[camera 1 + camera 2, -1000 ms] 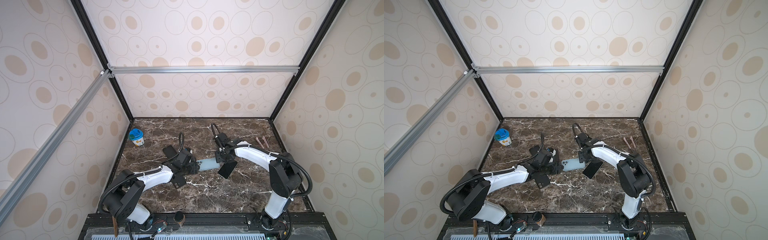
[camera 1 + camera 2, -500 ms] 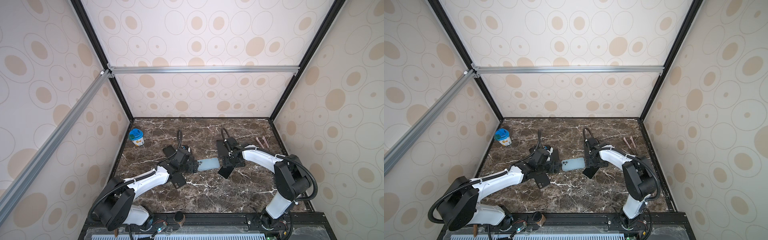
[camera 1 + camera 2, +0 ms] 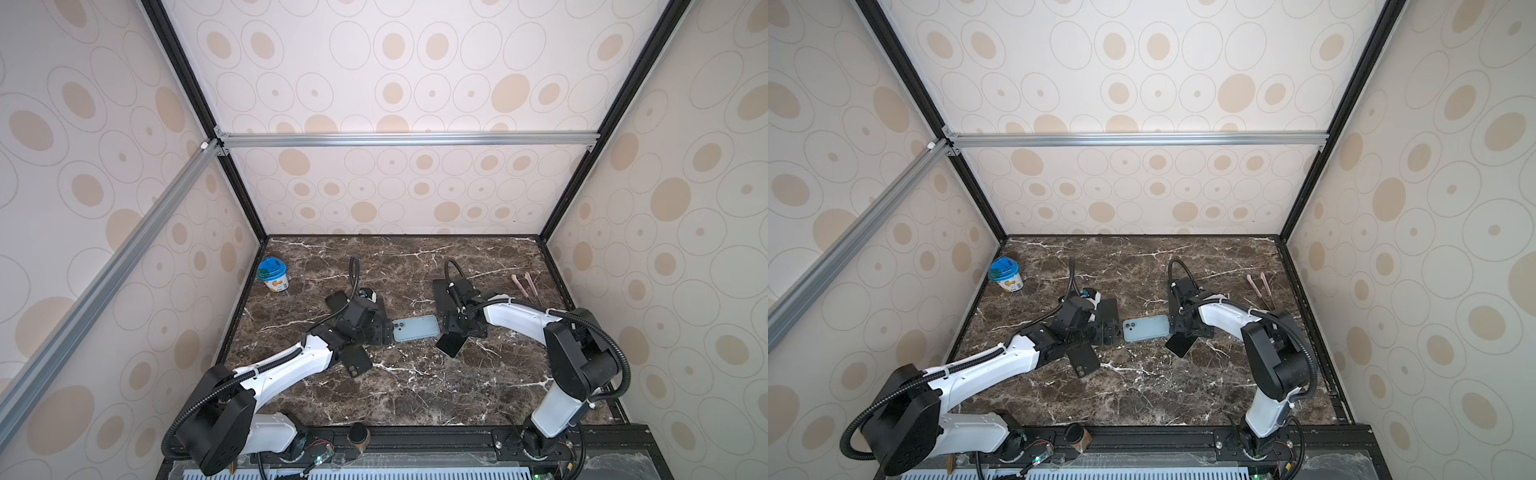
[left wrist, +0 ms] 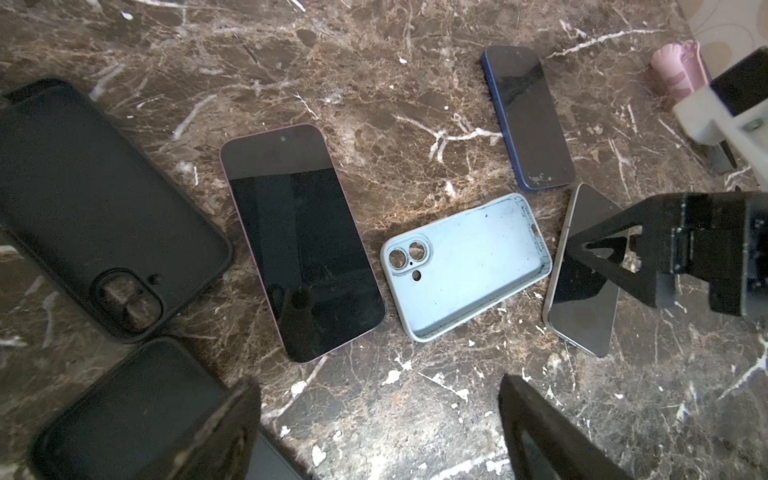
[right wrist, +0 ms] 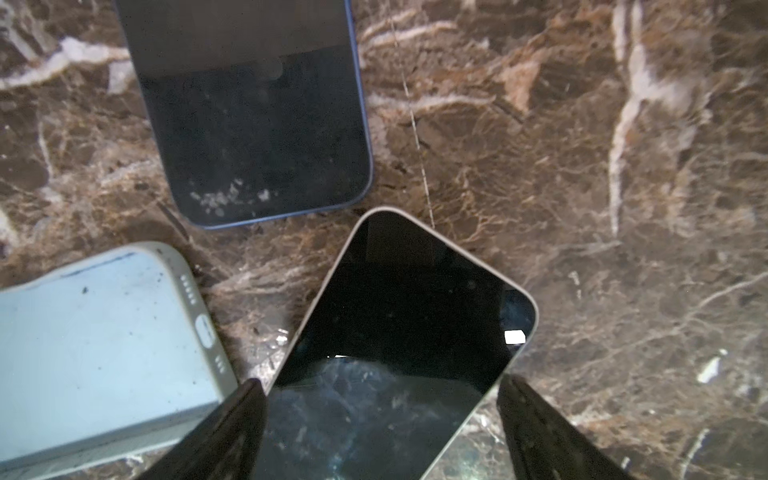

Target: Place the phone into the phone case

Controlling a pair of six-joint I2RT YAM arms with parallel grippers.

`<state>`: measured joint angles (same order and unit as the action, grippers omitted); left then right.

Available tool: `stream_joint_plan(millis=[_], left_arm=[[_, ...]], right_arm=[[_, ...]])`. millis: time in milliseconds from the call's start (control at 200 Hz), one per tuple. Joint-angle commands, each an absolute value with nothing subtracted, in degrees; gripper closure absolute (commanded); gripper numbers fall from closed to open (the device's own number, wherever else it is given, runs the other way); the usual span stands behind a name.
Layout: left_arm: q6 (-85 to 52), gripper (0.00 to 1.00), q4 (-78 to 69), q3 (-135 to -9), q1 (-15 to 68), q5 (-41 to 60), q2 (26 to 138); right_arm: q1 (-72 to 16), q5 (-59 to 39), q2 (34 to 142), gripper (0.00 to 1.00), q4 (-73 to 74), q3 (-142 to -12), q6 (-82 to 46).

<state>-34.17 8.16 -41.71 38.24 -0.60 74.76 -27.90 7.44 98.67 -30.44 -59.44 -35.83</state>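
One phone case (image 3: 416,328), long axis crosswise, cutout toward left hand (image 3: 384,330)

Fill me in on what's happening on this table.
Two robot arms are set to fit a phone into a case. The light blue case lies empty, open side up, on the marble table between them. The left end effector is open beside it, holding nothing. The right end effector is open over a silver-edged phone lying screen up. A pink-edged phone, a blue-edged phone and black cases lie nearby.
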Motion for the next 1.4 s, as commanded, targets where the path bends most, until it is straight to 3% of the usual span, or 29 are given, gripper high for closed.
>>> stream_joint_plan(millis=[0,425,585,605,785,1055,1396], left_arm=[[-33.05,0.1,8.97,-41.42,37.81,-2.02,73.55],[-32.08,0.1,9.49,-41.05,37.72,-2.81,72.41],[-31.68,0.1,9.45,-41.04,37.73,-2.72,72.42],[-31.73,0.1,9.41,-41.03,37.72,-2.72,72.39],[-31.38,0.1,9.49,-40.87,37.75,-2.65,72.2],[-30.68,0.1,10.35,-41.07,37.76,-3.08,71.41],[-30.32,0.1,10.79,-41.19,37.7,-3.16,70.92]], right_arm=[[-28.06,7.38,100.09,0.09,-30.19,-59.17,-37.95],[-28.22,9.41,101.1,0.09,-31.14,-57.64,-40.37],[-28.48,7.24,100.15,0.06,-28.45,-55.93,-43.09],[-28.48,6.94,99.9,0.0,-28.05,-55.62,-43.55],[-29.02,7.7,98.88,0.0,-26.28,-54.02,-46.97],[-29.14,10.11,99.71,0.09,-28.58,-52.93,-45.35],[-29.79,10.49,99.98,0.21,-35.57,-56.69,-34.29]])
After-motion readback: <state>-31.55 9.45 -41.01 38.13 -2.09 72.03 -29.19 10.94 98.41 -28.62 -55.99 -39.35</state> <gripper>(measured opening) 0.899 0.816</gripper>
